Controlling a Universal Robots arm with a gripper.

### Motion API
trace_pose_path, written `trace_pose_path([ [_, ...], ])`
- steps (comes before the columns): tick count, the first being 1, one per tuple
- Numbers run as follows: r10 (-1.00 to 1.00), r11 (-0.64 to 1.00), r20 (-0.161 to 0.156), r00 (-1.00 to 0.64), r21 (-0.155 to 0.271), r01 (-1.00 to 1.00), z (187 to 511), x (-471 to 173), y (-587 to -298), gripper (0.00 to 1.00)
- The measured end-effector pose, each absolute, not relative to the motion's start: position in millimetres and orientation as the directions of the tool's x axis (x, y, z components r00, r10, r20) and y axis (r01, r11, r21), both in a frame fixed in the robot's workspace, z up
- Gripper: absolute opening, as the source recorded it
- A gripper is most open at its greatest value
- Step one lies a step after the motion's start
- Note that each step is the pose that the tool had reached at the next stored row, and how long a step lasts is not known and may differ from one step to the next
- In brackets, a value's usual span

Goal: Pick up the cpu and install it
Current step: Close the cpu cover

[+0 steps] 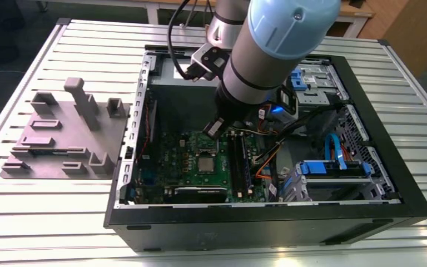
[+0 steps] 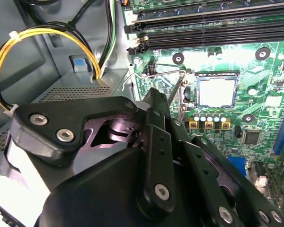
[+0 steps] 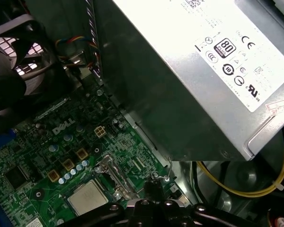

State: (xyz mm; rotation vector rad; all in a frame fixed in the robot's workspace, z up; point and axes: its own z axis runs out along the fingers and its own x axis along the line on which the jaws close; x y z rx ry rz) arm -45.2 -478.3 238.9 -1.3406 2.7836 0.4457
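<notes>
— Where's the cpu (image 2: 217, 91) right now?

— Lying flat in its socket on the green motherboard (image 1: 170, 161), silvery top facing up. In the exterior view it's the pale square near the middle of the board, inside the open computer case (image 1: 273, 225).

— And the gripper (image 3: 151, 188)?

— It hangs low inside the case, just over the board. In both wrist views its tip is beside the socket, next to the thin metal lever (image 2: 176, 89) that runs along the socket's edge. The chip itself lies apart from it.

— Clenched or released?

— Clenched. The first wrist view only catches the very tip. I can't say whether it touches the lever.

— What else is around?

— A silver power supply (image 3: 203, 71) sits close by the arm, with a yellow cable (image 2: 19, 47) looping next to it. The long black memory slots (image 2: 203, 28) run beside the socket. Outside the case, on the slatted table (image 1: 43, 217), a grey-mauve plastic block (image 1: 58, 139) with upright posts stands at the exterior view's left, well apart from the arm
</notes>
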Motion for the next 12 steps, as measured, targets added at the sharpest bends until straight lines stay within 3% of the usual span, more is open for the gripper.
trace_pose_path([
  [12, -0.764, 0.592, -0.137, -0.631, 0.243, -0.769, 238.9, -45.2, -485.7, 0.10],
])
